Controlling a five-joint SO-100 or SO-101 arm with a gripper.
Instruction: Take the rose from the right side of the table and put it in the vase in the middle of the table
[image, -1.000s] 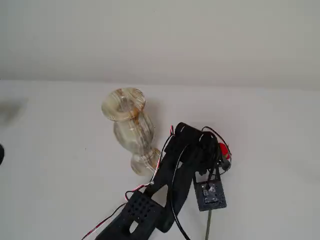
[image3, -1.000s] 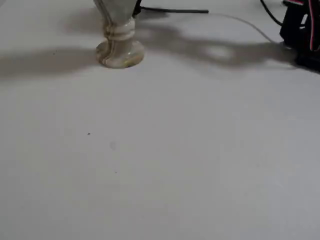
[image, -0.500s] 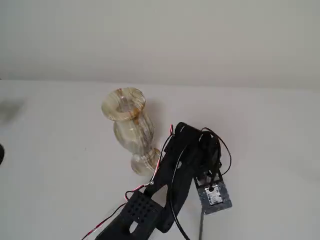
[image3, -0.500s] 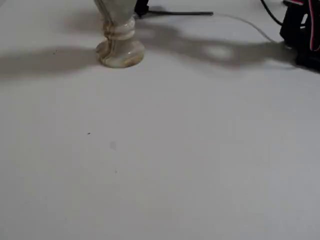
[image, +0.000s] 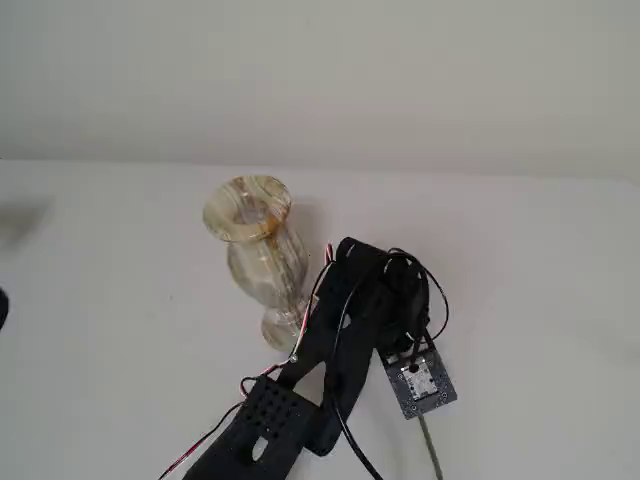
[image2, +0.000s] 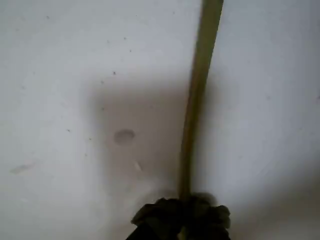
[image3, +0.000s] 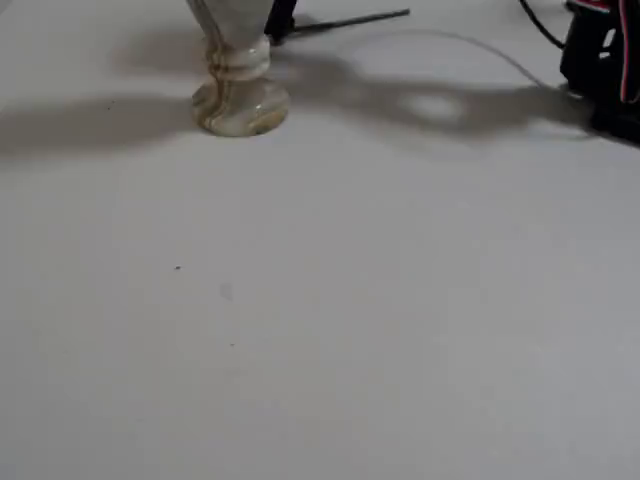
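- Vase (image: 257, 250) upright on the bench (image: 120, 330), mouth empty as far as a fixed view shows; no bud or stem in it, so placing not done yet.
- In the other fixed view only foot and lower body of vase (image3: 239, 95) visible, standing on bench (image3: 320, 320).
- Rose (image2: 196, 100): only the thin stem visible, no red bud in any view.
- In wrist view stem runs from the dark gripper (image2: 182, 220) at bottom edge up to top edge, over white bench (image2: 60, 100), w/ shadow under it. Looks lifted or near lifted, cannot confirm.
- Gripper seems closed round the stem, judged from wrist view; fingers themselves too dark and blurred to separate.
- In a fixed view, stem end (image: 430, 445) pokes out below the arm, just right of the vase.
- Stem (image3: 345, 20) also seen behind vase, near top edge.
- Progress approx. half: pick probably done; left = bring over vase mouth, lower the stem in, release.
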